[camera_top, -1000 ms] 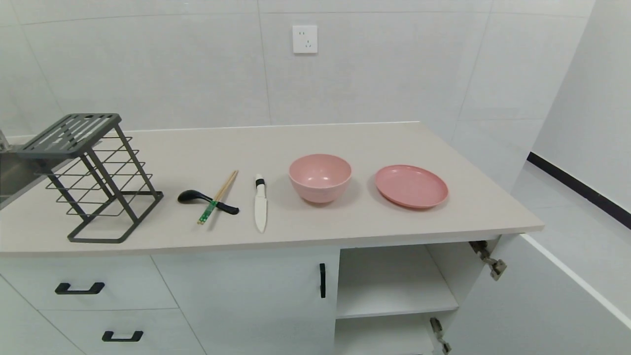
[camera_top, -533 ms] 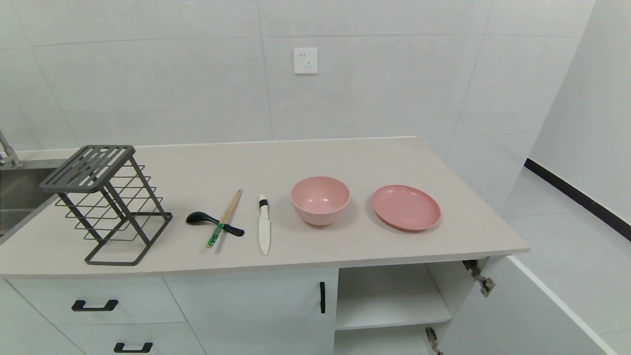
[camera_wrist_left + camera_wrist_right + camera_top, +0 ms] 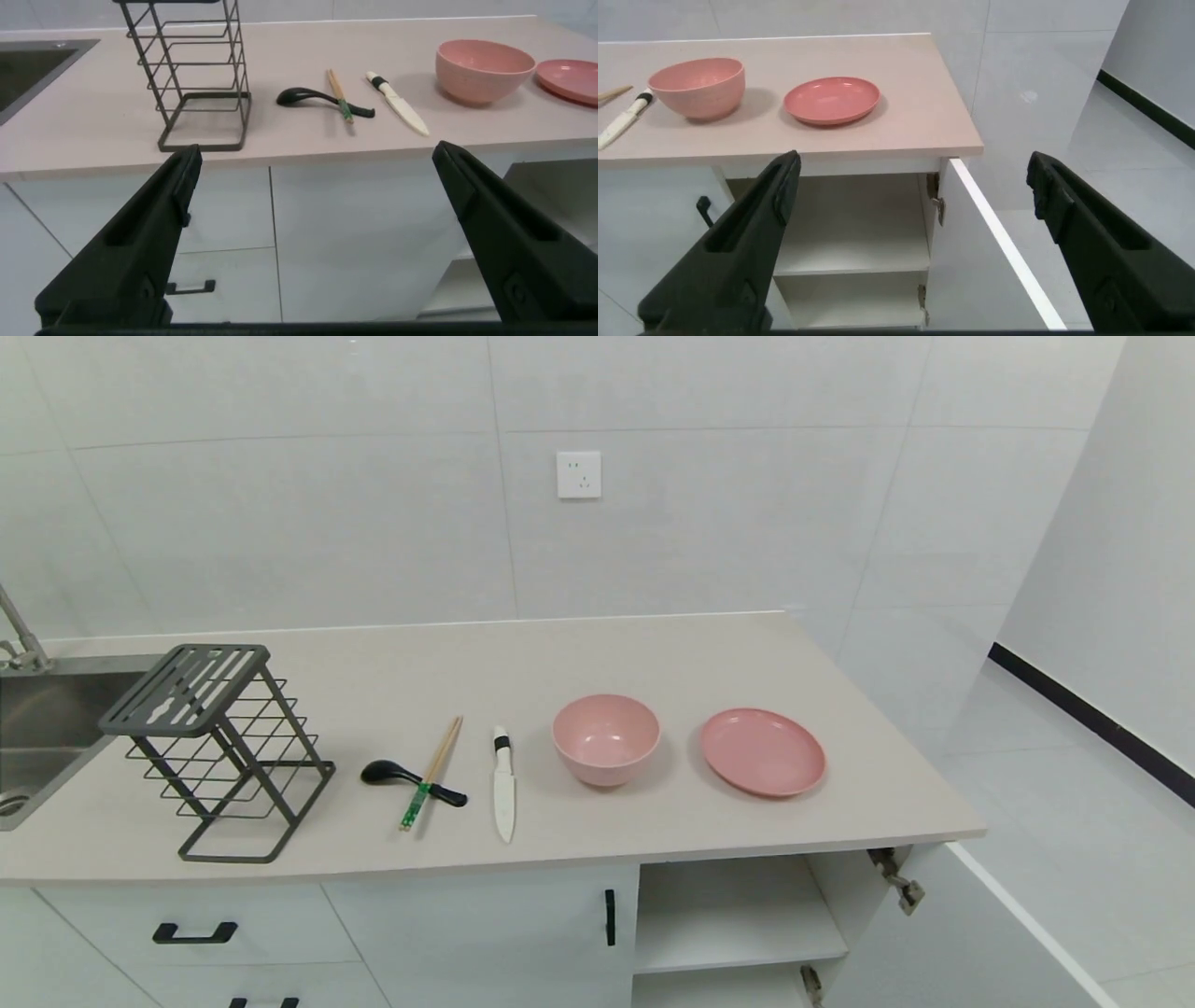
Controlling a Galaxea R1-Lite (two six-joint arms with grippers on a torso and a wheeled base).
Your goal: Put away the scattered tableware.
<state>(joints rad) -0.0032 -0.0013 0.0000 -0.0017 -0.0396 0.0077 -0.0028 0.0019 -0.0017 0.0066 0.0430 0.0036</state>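
Pretty clearly a home-style kitchen. There was a long beige bench (image 3: pixel 653 653) against a white tiled wall (image 3: pixel 280 523) with a wall socket (image 3: pixel 579 474), and a stainless sink (image 3: pixel 42 709) with a tap (image 3: pixel 17 639) sunk into its left end. Underneath ran white drawers with black handles (image 3: pixel 194 931) and a cupboard with its door (image 3: pixel 943 943) swung open on a bare shelf (image 3: pixel 738 924). Up top sat a dark wire rack (image 3: pixel 187 689), plus a black spoon (image 3: pixel 385 771), chopsticks (image 3: pixel 431 771), a knife (image 3: pixel 504 784), a pink bowl (image 3: pixel 606 737) and a pink plate (image 3: pixel 763 751).
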